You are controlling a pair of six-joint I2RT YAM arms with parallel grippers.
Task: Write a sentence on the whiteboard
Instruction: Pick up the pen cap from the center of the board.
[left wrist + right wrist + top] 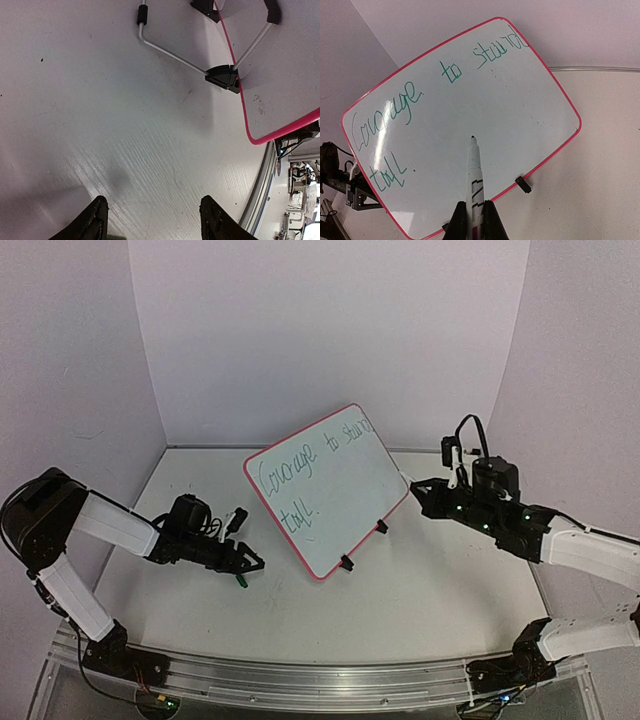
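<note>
White table — whiteboard, green sentence, marker in right fingers

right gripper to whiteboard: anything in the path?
Nothing visible. The right gripper holds a marker whose tip points at a bare patch of the whiteboard, just below the "to" of the sentence. No object sits between tip and board. I cannot tell whether the tip touches.

marker pointed at the whiteboard
Green sentence is written on it; marker is pinched by the right gripper.
</note>
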